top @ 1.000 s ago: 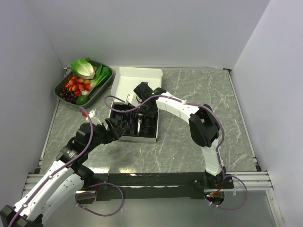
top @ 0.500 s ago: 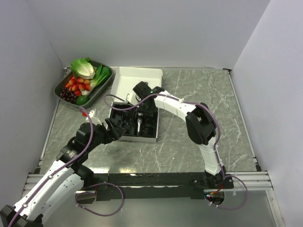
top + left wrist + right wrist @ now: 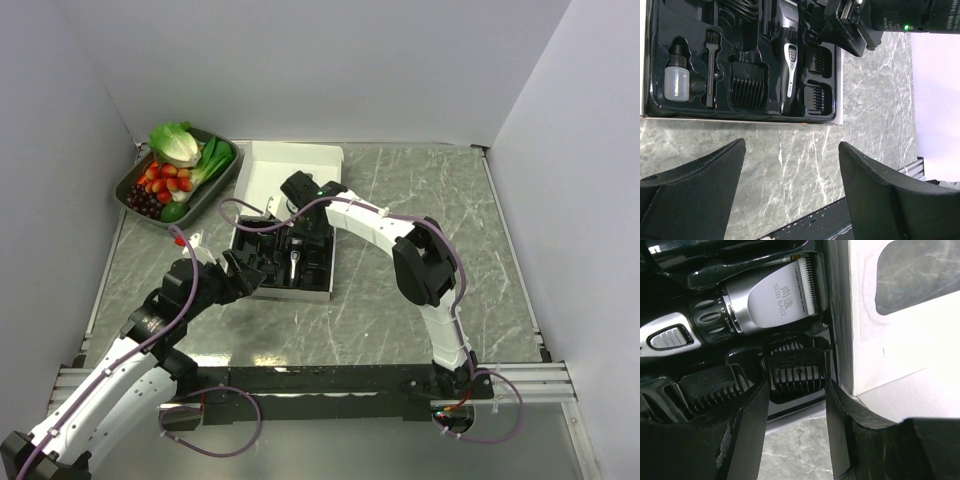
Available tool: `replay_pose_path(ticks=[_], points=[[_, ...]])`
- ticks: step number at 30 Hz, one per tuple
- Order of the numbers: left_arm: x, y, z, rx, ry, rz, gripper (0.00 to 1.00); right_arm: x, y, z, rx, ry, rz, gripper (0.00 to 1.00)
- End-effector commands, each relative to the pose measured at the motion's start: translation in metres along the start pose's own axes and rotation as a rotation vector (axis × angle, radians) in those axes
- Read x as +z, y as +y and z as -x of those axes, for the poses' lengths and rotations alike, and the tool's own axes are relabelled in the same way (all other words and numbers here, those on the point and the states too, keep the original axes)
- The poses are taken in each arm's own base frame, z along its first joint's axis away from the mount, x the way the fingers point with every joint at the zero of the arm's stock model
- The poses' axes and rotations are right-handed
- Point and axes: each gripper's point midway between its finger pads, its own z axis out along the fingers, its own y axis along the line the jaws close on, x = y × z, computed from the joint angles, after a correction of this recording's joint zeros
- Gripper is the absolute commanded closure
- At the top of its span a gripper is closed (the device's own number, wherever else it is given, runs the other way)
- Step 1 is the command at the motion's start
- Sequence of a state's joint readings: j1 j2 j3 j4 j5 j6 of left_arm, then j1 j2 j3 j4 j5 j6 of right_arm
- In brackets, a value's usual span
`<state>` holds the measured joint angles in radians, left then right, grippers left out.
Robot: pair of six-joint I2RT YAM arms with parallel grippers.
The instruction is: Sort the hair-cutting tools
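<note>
Setting a comb guard into its slot seems the step. It sits between the right gripper jaws; I cannot tell if they squeeze. Next, open and let go. The left gripper hangs wide open, empty.

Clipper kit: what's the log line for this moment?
left tool open, empty, beside box | right tool astride comb guard, grip unclear | clipper in box

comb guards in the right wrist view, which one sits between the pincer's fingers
The comb guard just under the clipper's blade, beside the white box wall; the right pincer straddles it. The other guard lies left, outside the fingers.
</note>
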<state>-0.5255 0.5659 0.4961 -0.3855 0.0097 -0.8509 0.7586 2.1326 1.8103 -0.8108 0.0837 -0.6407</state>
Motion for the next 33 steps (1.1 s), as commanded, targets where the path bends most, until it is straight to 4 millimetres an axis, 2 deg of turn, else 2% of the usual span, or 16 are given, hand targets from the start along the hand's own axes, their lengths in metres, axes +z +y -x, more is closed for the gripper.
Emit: replay_pose_path(ticks=[1,7,20,26,30,32,33], points=[[-0.003,-0.015,0.015,0.015,-0.047,-0.044,0.19,-0.035,-0.011,0.015,0.016,-0.06,-0.011,0.5],[-0.005,-0.018,0.017,0.014,-0.05,-0.049,0.19,-0.042,-0.006,0.017,0.022,-0.068,0.011,0.44],[-0.008,-0.019,0.018,0.015,-0.051,-0.05,0.19,-0.042,-0.006,0.019,0.022,-0.066,0.014,0.36],[-0.008,-0.02,0.019,0.017,-0.053,-0.052,0.19,-0.061,-0.014,0.029,0.05,-0.127,-0.021,0.36],[-0.006,-0.019,0.019,0.017,-0.053,-0.053,0.19,-0.085,-0.016,0.041,0.131,-0.218,-0.039,0.32],[-0.006,-0.019,0.019,0.013,-0.055,-0.053,0.19,-0.088,-0.013,0.042,0.195,-0.225,-0.035,0.35],[-0.006,-0.02,0.019,0.014,-0.054,-0.054,0.19,-0.088,-0.009,0.044,0.219,-0.238,-0.018,0.46]])
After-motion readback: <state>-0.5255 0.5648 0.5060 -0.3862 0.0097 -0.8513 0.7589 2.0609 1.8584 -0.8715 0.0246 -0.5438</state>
